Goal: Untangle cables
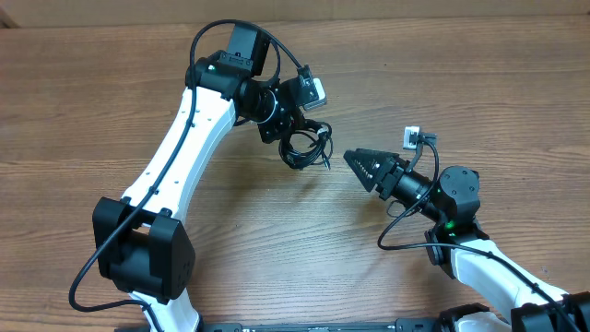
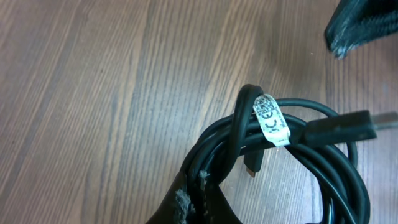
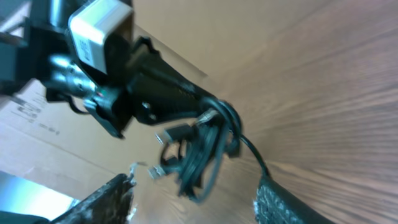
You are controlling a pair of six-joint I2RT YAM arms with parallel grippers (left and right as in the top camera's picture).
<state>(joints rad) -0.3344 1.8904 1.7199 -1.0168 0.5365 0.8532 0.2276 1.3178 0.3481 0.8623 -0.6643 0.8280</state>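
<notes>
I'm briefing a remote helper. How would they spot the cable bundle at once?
On the wooden table, follow the white left arm to the left gripper near the middle. The black cable bundle sits coiled in its grip. Unlike the arms' own wiring, it carries a white printed label round one strand.

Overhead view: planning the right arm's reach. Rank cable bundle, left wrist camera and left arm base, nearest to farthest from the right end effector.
From the right end effector:
1. cable bundle, just ahead of its tips
2. left wrist camera, beyond the bundle, toward the top
3. left arm base, far off, lower corner
</notes>
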